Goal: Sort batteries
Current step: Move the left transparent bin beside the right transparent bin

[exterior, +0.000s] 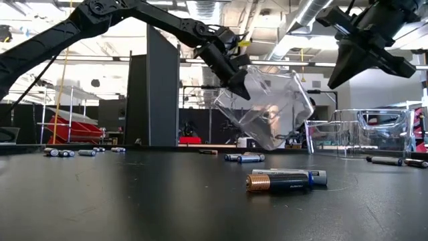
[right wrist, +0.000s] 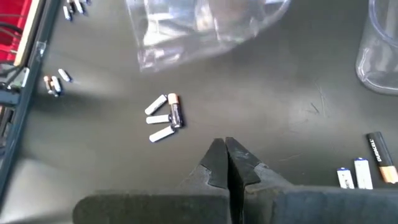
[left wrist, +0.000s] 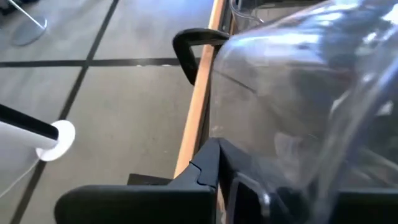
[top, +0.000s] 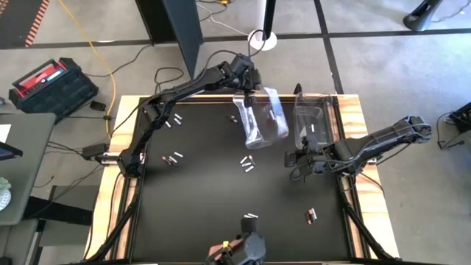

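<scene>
The left end effector (top: 250,94), at twelve o'clock on the bench (top: 206,191), is clenched on the rim of a tilted clear bin (top: 263,118) raised off the surface; in my judgement it should be levelled and set down beside the second bin (top: 315,118), which stands at one o'clock. The right end effector (top: 293,157) hovers clenched and empty at three o'clock. The batteries (top: 248,163) lie scattered in clusters across the bench, and neither bin clearly holds any.
</scene>
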Controlling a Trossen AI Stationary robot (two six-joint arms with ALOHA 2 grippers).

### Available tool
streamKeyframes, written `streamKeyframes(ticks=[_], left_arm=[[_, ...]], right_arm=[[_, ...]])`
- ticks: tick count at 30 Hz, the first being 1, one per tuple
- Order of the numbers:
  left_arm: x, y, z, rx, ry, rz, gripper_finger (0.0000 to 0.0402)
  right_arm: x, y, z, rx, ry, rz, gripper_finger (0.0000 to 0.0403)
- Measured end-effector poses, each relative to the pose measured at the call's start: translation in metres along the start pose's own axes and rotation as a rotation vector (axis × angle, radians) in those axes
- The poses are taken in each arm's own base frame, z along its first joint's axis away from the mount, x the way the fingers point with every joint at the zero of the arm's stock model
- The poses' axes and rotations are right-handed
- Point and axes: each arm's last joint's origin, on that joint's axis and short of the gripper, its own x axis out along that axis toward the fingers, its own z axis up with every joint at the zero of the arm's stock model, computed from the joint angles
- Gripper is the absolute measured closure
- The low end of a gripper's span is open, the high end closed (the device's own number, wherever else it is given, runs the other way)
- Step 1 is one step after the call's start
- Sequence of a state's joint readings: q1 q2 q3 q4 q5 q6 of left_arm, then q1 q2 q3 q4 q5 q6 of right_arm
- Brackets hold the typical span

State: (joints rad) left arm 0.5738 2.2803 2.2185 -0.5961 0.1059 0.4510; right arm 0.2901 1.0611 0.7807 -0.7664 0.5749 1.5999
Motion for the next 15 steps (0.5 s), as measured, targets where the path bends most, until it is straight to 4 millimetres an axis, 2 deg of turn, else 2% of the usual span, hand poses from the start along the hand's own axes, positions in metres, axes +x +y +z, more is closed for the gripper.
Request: streamKeyframes(ticks=[7, 9, 15], left_arm=[[0.001, -0.005, 0.000, -0.001, 0.014, -0.033, 0.0401], [0.006, -0.008, -0.001, -0.009, 0.010, -0.044, 0.0401], [0.037, -0.019, -0.021, -0.038, 0.080, -0.084, 0.0402]], right_arm=[[0.002, 0.000, 0.005, 0.009, -0.048, -0.008, 0.0398], [0.002, 0.000, 0.006, 0.009, -0.049, -0.009, 0.0398], [0.001, 0.000, 0.004, 0.008, -0.045, 0.000, 0.0398]])
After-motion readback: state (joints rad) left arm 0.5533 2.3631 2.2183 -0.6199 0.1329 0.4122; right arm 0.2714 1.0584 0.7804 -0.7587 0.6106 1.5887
